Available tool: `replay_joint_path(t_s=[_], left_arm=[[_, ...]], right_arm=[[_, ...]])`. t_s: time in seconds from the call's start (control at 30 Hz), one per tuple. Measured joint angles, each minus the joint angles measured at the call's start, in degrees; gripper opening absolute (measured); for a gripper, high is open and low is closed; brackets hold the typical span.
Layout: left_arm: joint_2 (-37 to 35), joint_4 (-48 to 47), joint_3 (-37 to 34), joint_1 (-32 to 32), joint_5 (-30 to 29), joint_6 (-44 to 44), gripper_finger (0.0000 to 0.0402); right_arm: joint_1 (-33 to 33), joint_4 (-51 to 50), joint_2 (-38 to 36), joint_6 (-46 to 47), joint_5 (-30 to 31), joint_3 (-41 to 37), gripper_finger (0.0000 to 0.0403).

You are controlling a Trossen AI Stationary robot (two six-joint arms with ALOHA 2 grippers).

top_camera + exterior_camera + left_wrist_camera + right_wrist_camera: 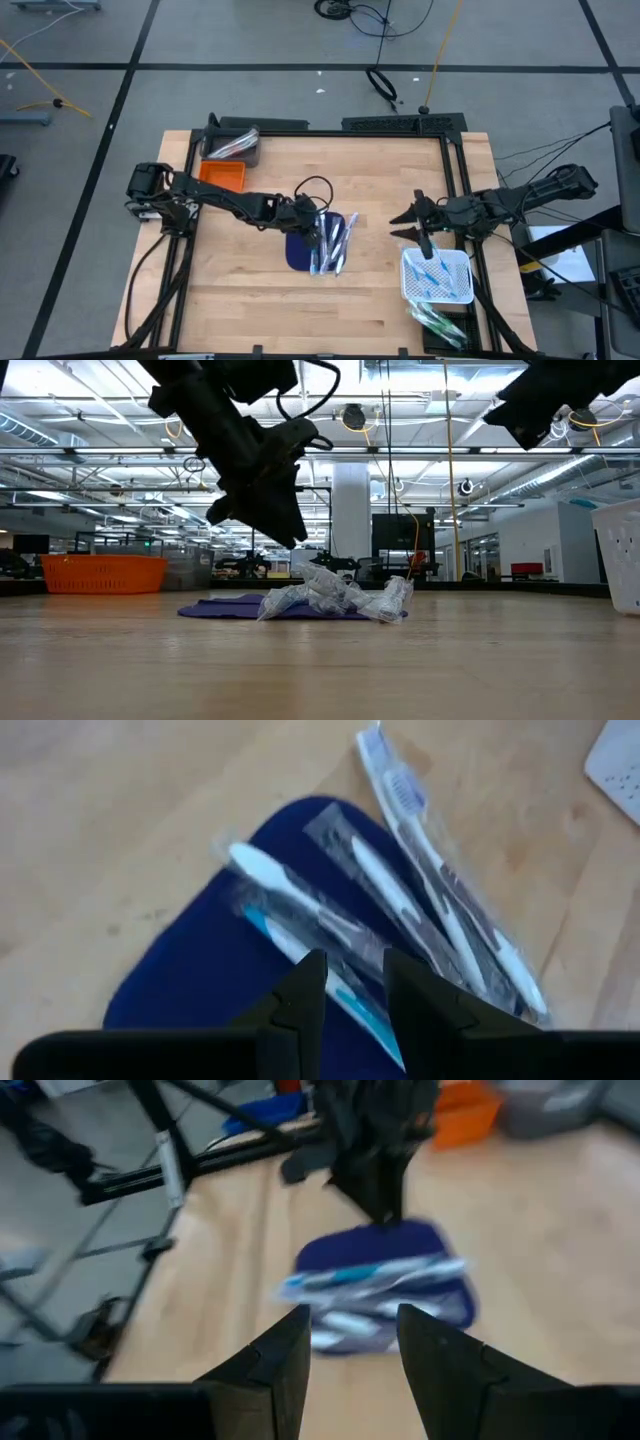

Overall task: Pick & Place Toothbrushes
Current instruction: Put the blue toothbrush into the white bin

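Note:
Several toothbrushes (335, 245) in clear wrappers lie in a loose pile on the dark blue mat (298, 252) at the table's middle. They also show in the left wrist view as toothbrushes (400, 905) on the mat (190, 980). My left gripper (318, 232) hangs just above the pile, slanting down, its fingers (305, 995) a narrow gap apart with nothing between them. In the low view the left gripper (290, 538) is clear of the pile (335, 598). My right gripper (398, 225) stands open and raised near the white basket (412, 290), holding nothing.
The white basket at the right front holds more toothbrushes (437, 275). Wrapped ones (440, 325) lie by the front right corner. An orange bin (222, 176) and a grey bin (232, 145) stand at the far left. A black cable (318, 188) loops above my left wrist.

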Motion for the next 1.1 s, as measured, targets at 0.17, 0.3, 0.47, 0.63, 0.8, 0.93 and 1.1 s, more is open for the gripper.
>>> replay_joint_path(t_s=[0.17,0.3,0.47,0.63,0.8,0.93,1.1], left_arm=[[0.0,0.0,-1.6,0.0,1.4,-3.1,0.0104],[0.4,1.1,-3.2,0.0,1.5,-6.2,0.0104],[3.3,5.4,-4.0,0.0,4.2,-8.1,0.0104],[7.4,8.4,-4.0,0.1,7.0,-8.6,0.0104],[10.2,11.2,-3.8,0.4,7.8,-8.5,0.0104],[10.9,11.7,-3.7,0.8,8.8,-9.5,0.0091],[10.9,12.6,-3.8,1.0,10.4,-9.1,0.0015]], right_arm=[[-0.1,5.0,1.8,-4.9,1.9,0.0,0.0141],[-0.1,7.0,2.9,-7.2,1.8,0.0,0.0140],[-0.1,6.9,3.7,-7.2,1.8,0.0,0.0139],[-0.1,6.6,4.7,-7.1,1.7,0.0,0.0139],[-0.2,6.9,5.9,-7.0,1.7,0.0,0.0136],[-0.4,7.0,6.4,-7.0,1.7,0.0,0.0135],[-0.4,6.9,6.6,-7.1,1.8,0.0,0.0135]])
